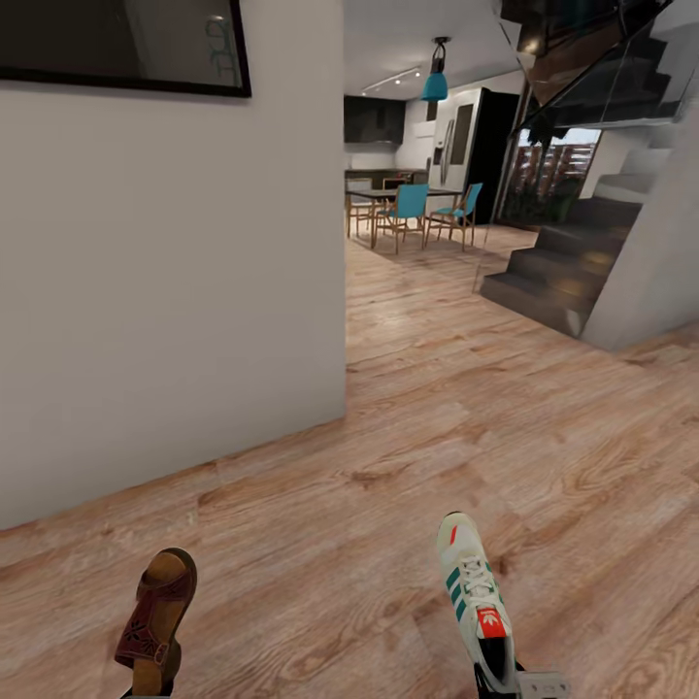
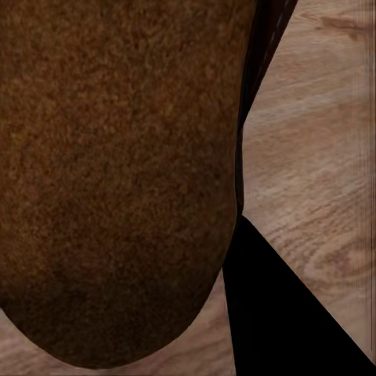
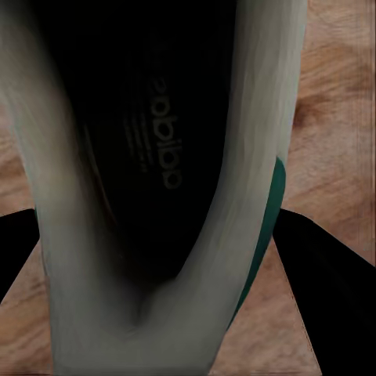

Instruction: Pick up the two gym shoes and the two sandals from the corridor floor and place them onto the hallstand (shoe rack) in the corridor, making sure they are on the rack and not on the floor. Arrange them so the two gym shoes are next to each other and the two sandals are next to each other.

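Sandal (image 1: 155, 616) held left, gym shoe (image 1: 473, 597) right

A big brown sandal (image 2: 117, 180) sits very close to the camera, its rough tan sole facing it. Its rounded end points down. Right beside the sandal is a black finger (image 2: 274, 313) of the left gripper. Behind the sandal is the light wood floor (image 2: 321, 157).
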Controlling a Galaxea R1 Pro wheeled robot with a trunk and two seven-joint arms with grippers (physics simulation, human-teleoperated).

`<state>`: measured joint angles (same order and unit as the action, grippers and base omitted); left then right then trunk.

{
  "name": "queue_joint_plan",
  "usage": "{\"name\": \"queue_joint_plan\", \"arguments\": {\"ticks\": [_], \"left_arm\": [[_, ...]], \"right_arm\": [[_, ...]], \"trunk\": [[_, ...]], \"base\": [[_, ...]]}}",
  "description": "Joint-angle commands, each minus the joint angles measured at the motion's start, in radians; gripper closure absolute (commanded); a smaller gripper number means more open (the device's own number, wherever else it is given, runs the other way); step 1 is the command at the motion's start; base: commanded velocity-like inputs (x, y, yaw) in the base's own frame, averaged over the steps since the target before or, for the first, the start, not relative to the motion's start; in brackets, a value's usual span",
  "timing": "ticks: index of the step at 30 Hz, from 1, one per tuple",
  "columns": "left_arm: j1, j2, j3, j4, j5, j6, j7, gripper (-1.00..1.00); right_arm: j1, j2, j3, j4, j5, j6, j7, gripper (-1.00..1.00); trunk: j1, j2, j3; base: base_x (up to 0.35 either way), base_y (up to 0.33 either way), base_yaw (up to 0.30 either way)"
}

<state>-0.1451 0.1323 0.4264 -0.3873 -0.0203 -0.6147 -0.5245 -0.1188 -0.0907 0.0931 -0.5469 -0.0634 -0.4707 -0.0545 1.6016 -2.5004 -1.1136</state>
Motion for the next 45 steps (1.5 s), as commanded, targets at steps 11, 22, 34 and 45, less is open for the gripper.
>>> {"name": "queue_joint_plan", "arguments": {"ticks": [11, 22, 34, 45], "left_arm": [[-0.001, -0.001, 0.007, 0.001, -0.006, -0.003, -0.008, 1.00], [-0.001, -0.001, 0.007, 0.000, -0.006, -0.003, -0.008, 1.00], [-0.001, -0.002, 0.005, 0.001, -0.006, -0.005, -0.009, 1.00], [-0.001, -0.001, 0.006, 0.001, -0.006, -0.006, -0.009, 1.00]], "right_arm": [[-0.001, -0.001, 0.008, 0.001, -0.007, -0.003, -0.005, 1.00], [-0.001, -0.001, 0.008, 0.001, -0.007, -0.003, -0.005, 1.00], [-0.001, -0.001, 0.008, -0.001, -0.009, -0.003, -0.005, 1.00], [-0.001, -0.001, 0.008, -0.001, -0.009, -0.003, -0.005, 1.00]], "trunk": [[0.000, 0.000, 0.010], [0.000, 0.000, 0.021], [0.000, 0.000, 0.033], [0.000, 0.000, 0.042]], "base": [[0.000, 0.000, -0.262], [0.000, 0.000, -0.262], [0.000, 0.000, -0.264], [0.000, 0.000, -0.267]]}}
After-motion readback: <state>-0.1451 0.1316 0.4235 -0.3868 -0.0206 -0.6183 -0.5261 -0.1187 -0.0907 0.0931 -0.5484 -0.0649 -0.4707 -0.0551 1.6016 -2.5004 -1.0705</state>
